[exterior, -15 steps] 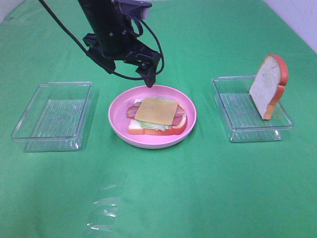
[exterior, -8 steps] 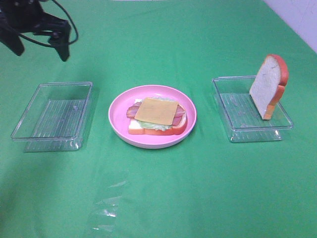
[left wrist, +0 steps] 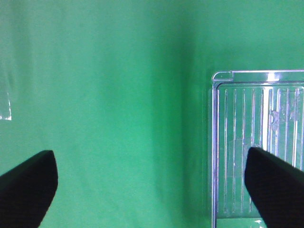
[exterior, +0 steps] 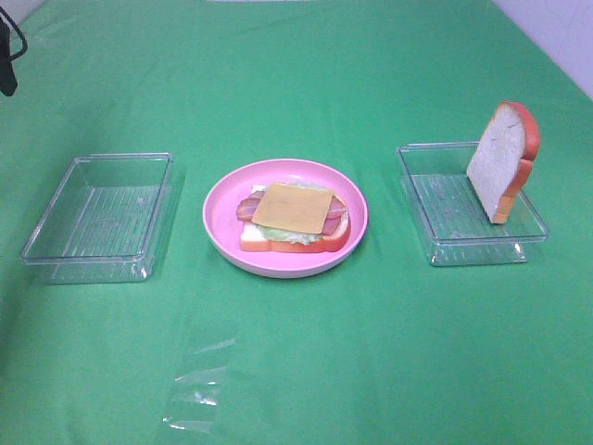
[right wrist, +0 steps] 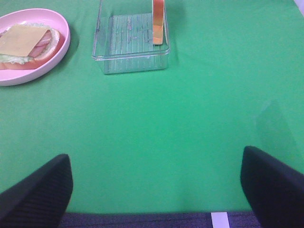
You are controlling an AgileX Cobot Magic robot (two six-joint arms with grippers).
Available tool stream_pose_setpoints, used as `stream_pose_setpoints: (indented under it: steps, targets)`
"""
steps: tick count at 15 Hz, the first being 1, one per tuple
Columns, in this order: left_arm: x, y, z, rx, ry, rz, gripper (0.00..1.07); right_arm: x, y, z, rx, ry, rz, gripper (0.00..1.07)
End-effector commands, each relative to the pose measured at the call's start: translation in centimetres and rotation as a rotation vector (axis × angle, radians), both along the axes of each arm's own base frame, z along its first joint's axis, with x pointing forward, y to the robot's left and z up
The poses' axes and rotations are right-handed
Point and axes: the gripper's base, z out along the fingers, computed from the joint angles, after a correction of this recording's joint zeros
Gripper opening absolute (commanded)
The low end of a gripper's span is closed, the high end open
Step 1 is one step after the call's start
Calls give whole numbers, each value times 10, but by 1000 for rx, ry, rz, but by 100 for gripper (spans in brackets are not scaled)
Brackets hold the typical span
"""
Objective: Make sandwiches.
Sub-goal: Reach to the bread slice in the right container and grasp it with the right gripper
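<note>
One slice (exterior: 502, 160) is left to add; it is propped upright in the right tray (exterior: 435, 199), well apart from the open stack (exterior: 292, 218) on the plate (exterior: 222, 227); judged light and stiff, it is best pinched across its flat faces; both claws (left wrist: 152, 190) (right wrist: 156, 190) are spread, empty.

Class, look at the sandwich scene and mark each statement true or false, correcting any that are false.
1. A yellow cheese square lies on top of the stack on the pink plate. True.
2. The second bread slice already covers the cheese. False: it stands on edge in the right clear tray.
3. The left clear tray holds lettuce. False: nothing shows in it.
4. The right tool is open and holds nothing. True.
5. The left tool grips the plate. False: it is open over the green cloth, beside the left tray.
</note>
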Motion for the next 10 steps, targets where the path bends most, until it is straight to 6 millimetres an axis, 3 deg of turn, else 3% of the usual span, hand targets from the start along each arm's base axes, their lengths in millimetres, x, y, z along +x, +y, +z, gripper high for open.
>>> stream_pose_setpoints:
  steps: [1,4,5,10]
  targets:
    - [-18,-5,3,-39,106,-28,99,-3,0,0,-8,-36,5,92]
    - [-59,-10,7,-52,160,-25,98,-3,0,0,-8,-36,5,92]
    - [-100,-15,15,-49,145,-24,98,-3,0,0,-8,-36,5,92]
    - [-239,-31,34,-33,-36,-38,98,-3,0,0,-8,-36,5,92]
